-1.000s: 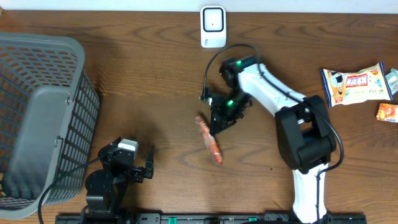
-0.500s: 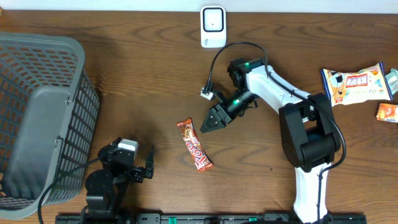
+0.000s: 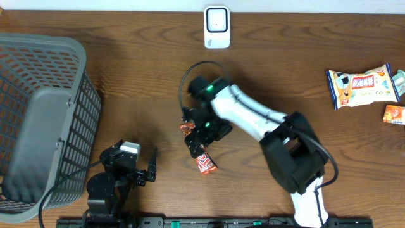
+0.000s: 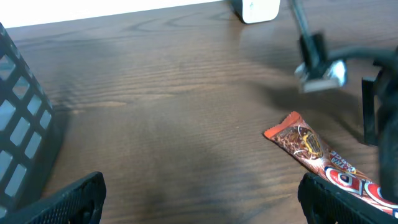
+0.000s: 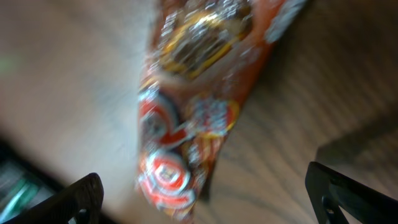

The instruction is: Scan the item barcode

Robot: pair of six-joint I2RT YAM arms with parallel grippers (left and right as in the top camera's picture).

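Wide right jaws hang over the long red shiny snack bar (image 3: 204, 164) on the brown wooden surface (image 3: 126, 76), and the left jaws at seven o'clock are wide too.

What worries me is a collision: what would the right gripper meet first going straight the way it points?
Probably the snack bar: the right gripper points down at it, jaws open, and it fills the wrist view; distance unclear.

Close, blurred view. An orange-red snack wrapper (image 5: 199, 106) with shiny gold print lies flat on the brown wooden table (image 5: 329, 87), running lengthwise down the frame. The right gripper (image 5: 211, 196) stands wide apart; its dark fingertips (image 5: 81, 196) sit in the two lower corners, clear of the wrapper.
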